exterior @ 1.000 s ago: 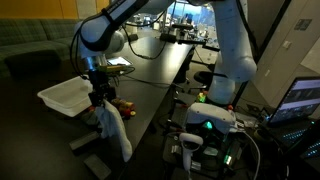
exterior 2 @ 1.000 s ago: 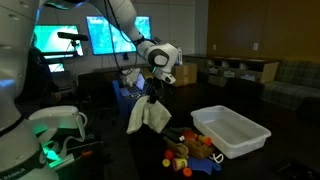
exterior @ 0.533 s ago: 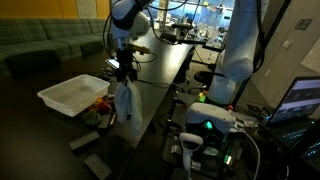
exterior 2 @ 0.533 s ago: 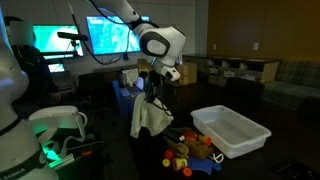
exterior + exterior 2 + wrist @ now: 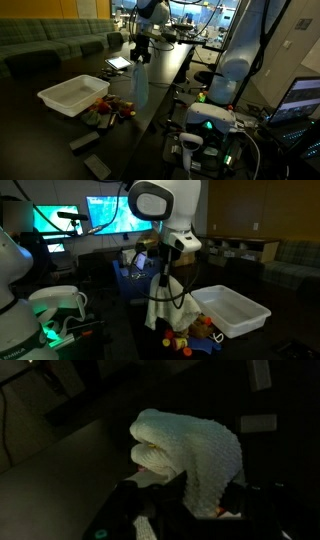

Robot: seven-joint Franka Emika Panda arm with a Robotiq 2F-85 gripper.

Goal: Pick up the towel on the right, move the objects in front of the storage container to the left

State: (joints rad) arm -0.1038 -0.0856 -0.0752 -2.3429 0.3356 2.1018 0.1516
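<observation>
The white towel [image 5: 140,86] hangs in long folds from my gripper [image 5: 141,57], which is shut on its top end above the dark table. In an exterior view the towel [image 5: 164,304] dangles just beside the white storage container [image 5: 232,311], over the heap of small coloured objects [image 5: 190,336]. From the opposite side, the container [image 5: 72,96] lies right of the hanging cloth and the objects [image 5: 112,108] sit in front of the container, below the towel's lower end. In the wrist view the towel [image 5: 192,452] bulges out from between the dark fingers of my gripper [image 5: 185,498].
A lit tablet [image 5: 118,63] lies on the table behind the gripper. Two flat black items [image 5: 86,143] rest near the table's front end. The robot's base [image 5: 222,75] stands at the table's side. A cardboard box [image 5: 185,252] and bright monitors [image 5: 110,216] are at the back.
The arm has risen and swung along the table with the towel still hanging from it, away from the spot in front of the container. The towel's lower end has lifted clear of the objects.
</observation>
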